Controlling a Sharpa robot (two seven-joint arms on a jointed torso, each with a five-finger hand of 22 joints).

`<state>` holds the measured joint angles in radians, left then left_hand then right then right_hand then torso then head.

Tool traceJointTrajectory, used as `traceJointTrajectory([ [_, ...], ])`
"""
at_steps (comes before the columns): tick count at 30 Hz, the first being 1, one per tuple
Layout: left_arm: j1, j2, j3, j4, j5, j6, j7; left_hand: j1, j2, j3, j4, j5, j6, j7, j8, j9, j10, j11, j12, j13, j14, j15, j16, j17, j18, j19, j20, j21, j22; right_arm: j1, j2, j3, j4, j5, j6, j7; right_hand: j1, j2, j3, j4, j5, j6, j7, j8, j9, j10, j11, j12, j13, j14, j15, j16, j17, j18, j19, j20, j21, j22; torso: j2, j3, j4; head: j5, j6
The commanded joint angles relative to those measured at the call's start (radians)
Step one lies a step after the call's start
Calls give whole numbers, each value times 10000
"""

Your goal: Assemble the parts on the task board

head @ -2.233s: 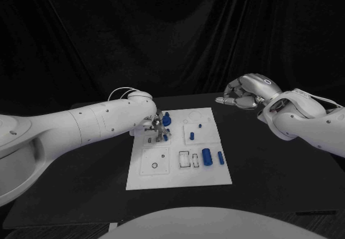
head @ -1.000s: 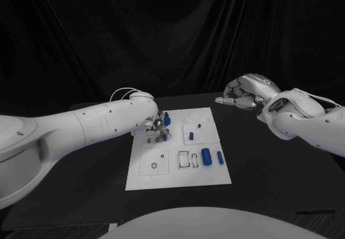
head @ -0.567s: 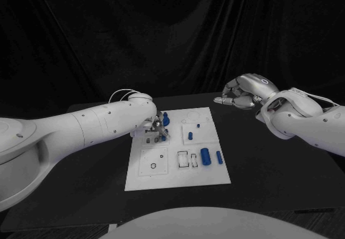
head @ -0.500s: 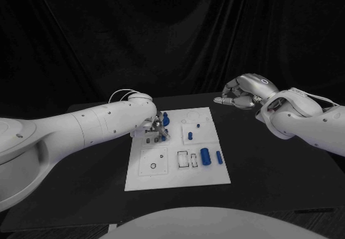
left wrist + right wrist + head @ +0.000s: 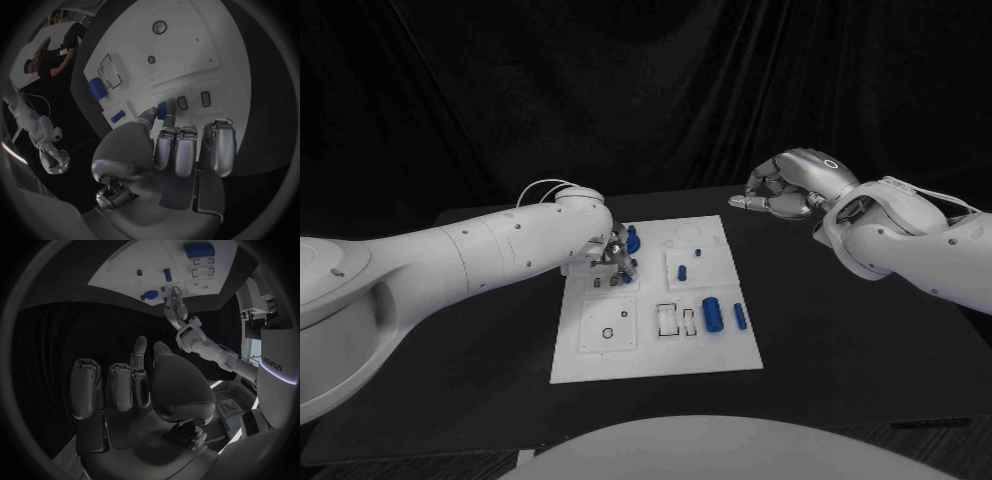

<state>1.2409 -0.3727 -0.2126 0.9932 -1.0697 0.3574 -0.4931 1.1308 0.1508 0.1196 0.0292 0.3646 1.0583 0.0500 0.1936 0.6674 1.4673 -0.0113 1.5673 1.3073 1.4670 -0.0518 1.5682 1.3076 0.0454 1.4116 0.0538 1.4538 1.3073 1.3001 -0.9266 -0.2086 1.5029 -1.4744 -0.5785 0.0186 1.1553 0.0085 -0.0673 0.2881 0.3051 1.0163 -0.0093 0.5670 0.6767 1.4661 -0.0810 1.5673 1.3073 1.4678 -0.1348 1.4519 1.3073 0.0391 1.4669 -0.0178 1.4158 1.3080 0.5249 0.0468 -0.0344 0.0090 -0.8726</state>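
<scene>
Left hand (image 5: 615, 256) fingers (image 5: 164, 111) half-hide a pinched blue part (image 5: 161, 110).

My head camera looks down and forward over the black desk (image 5: 473, 330), taking in the whole white rectangular task board (image 5: 653, 350) from some way off. My left wrist camera sits behind my silver left hand (image 5: 178, 150), close above the board's white surface (image 5: 187, 45). My right wrist camera, behind my silver right hand (image 5: 134, 390), faces the same board (image 5: 119, 270) from well back. All three views share the board.
</scene>
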Motion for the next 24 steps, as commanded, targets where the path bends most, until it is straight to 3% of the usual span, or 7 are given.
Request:
traceJointTrajectory([
  [1,-23,-15,8,16,4,-154,400,-120,-235,937,-254,678,107,11,-75,110,1035,-52,35,2635,1038,-57,26,2632,43,-68,-17,-60,1238,-19,-9,9,16,-59,96,-219,54,121,29,8,11,-56,17,-61,24,1047,47,35,2635,743,42,-53,1016,13,395,-2,-42,2079,2,1,0,-17,0],
  [2,-23,-28,8,26,4,-189,408,-199,-304,1234,-326,743,142,7,-69,163,1035,-52,35,2635,1038,-56,26,2632,45,-67,-20,-67,1246,-20,-10,9,15,-59,103,-222,54,121,29,8,11,-56,17,-61,24,1047,47,35,2635,743,42,-53,1016,13,395,-2,-42,2079,1,1,0,-17,0],
  [3,-23,-38,8,37,4,-221,404,-602,-544,2016,-427,785,185,19,-58,340,1035,-20,35,2635,1038,-57,26,2632,44,-50,-25,-76,1280,-20,-10,9,15,-59,108,-224,54,121,29,8,11,-56,17,-61,24,1047,47,35,2635,743,42,-53,1016,13,395,-2,-42,2079,1,1,1,-20,0],
  [9,-23,-181,8,206,4,-486,142,-1011,-860,3086,-734,1039,259,-21,47,703,1035,-81,35,2635,1038,-105,26,2632,23,23,-19,-64,1360,-21,-5,9,10,-59,138,-227,90,143,49,1,33,-57,16,-77,40,1047,45,35,2635,741,43,-63,1001,16,392,0,-52,2076,1,3,-2,-1,0],
  [24,-11,-1159,6,1218,6,-1597,-596,-1518,-1006,3810,-806,1106,317,-56,87,997,1035,-138,35,2635,1038,-177,26,2632,-20,231,-80,33,1513,-53,19,8,-56,-50,263,-325,138,183,80,0,74,-69,18,-109,62,1047,48,35,2635,739,43,-69,989,20,384,3,-73,2070,-24,17,0,169,0],
])
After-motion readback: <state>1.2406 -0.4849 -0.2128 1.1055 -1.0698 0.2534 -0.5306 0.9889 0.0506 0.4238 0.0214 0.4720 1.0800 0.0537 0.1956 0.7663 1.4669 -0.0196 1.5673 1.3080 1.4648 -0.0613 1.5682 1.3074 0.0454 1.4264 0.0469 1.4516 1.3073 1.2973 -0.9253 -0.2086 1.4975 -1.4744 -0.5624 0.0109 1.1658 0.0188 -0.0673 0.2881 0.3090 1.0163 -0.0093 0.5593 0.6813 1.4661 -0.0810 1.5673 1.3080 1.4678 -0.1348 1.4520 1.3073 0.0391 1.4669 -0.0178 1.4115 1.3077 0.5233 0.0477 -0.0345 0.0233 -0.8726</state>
